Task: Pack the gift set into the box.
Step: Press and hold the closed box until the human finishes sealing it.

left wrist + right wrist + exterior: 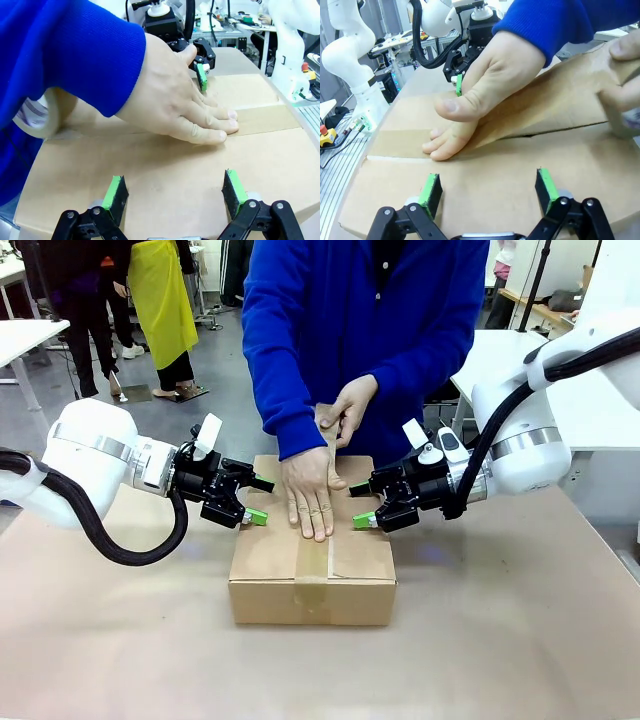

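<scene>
The box (312, 585) stands on the table's middle with its top flaps shut, and a strip of brown tape (312, 568) runs along the seam and down the front. One hand of the person (312, 495) presses flat on the tape. The other hand (350, 410) holds the tape roll (42, 117) behind the box. My left gripper (260, 500) is open at the top's left edge, its pads spread over the cardboard (165, 160). My right gripper (361, 505) is open at the right edge, over the lid (485, 175). The gift set is hidden.
The brown table (520, 640) spreads wide in front of and beside the box. The person in a blue sleeve (300, 360) stands close at the far edge. White tables (25, 335) and other people stand farther back.
</scene>
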Controlling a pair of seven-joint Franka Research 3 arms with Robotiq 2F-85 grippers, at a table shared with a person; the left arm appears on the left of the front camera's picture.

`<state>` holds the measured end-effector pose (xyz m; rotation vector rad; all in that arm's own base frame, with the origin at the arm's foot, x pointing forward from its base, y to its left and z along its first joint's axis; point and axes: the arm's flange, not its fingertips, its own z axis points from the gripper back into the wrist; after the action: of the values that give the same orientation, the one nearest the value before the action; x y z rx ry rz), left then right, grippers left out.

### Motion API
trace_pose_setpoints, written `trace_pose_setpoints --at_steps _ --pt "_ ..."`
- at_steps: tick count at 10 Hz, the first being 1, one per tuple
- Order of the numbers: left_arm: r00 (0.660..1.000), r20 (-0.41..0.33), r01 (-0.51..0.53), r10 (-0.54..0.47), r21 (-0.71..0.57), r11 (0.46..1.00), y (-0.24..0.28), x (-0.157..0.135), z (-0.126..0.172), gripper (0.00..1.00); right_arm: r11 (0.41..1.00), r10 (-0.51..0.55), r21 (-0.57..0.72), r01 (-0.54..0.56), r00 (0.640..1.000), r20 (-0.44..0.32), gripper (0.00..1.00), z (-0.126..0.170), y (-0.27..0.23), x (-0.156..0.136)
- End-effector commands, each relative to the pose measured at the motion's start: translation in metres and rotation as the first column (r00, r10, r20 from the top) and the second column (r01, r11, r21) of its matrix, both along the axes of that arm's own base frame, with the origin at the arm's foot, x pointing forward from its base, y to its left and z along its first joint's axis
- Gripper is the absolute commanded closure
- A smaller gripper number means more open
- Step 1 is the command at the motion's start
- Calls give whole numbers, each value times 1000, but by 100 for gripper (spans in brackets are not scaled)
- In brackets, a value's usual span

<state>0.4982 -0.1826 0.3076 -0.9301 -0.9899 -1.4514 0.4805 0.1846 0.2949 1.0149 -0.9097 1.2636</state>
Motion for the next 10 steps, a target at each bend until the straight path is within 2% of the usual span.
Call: trace_pose_setpoints --at_steps 1,10 --pt "1000 9 4 -4 -3 1000 2 -1 -1 0 1000 -7 -8 7 1000 0 0 -2 2 0" --pt "1000 9 4 -4 -3 1000 2 -1 -1 0 1000 -7 -8 7 1000 0 0 -2 2 0"
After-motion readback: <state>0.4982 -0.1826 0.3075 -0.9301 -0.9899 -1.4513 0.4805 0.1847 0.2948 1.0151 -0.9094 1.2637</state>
